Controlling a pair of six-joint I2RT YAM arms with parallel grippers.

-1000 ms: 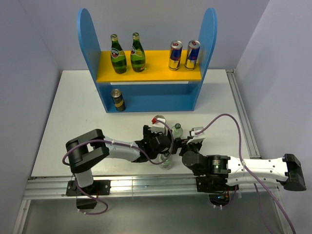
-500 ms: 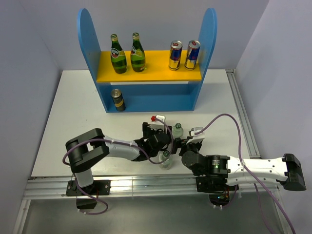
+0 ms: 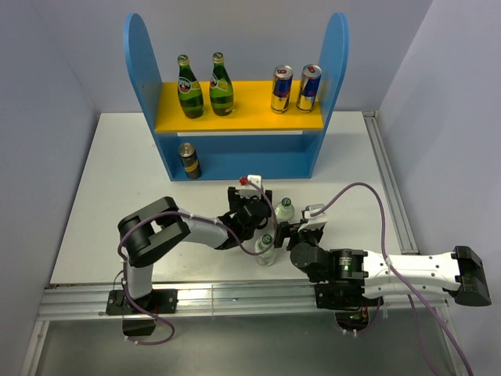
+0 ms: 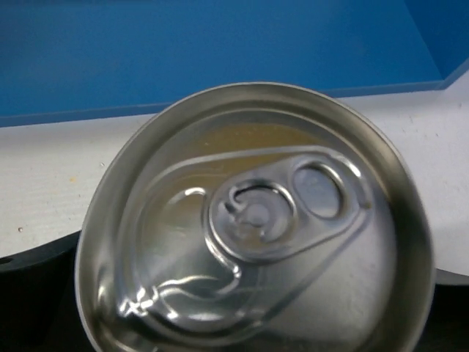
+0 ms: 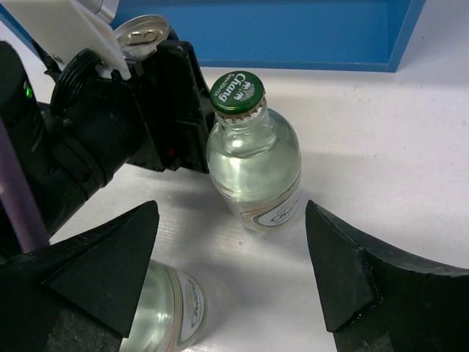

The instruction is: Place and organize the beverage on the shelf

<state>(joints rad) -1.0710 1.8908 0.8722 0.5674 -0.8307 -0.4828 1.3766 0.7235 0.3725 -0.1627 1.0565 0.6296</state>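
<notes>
- "Chang" is printed in white on the green cap (image 5: 237, 93) of the clear bottle (image 5: 254, 165).
- The same word, in green script, is on its body label (image 5: 281, 213).
- The shelf drinks' labels are too small to read.

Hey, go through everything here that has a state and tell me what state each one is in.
left gripper: closing on can between its fingers
can between left gripper's fingers: sealed, upright
right gripper: open, aimed at far clear bottle
far clear bottle: capped, upright, on table
near clear bottle: capped, upright, on table
two green bottles: upright on yellow board
two blue-and-silver cans: upright on yellow board
shelved dark can: upright on lower level
</notes>
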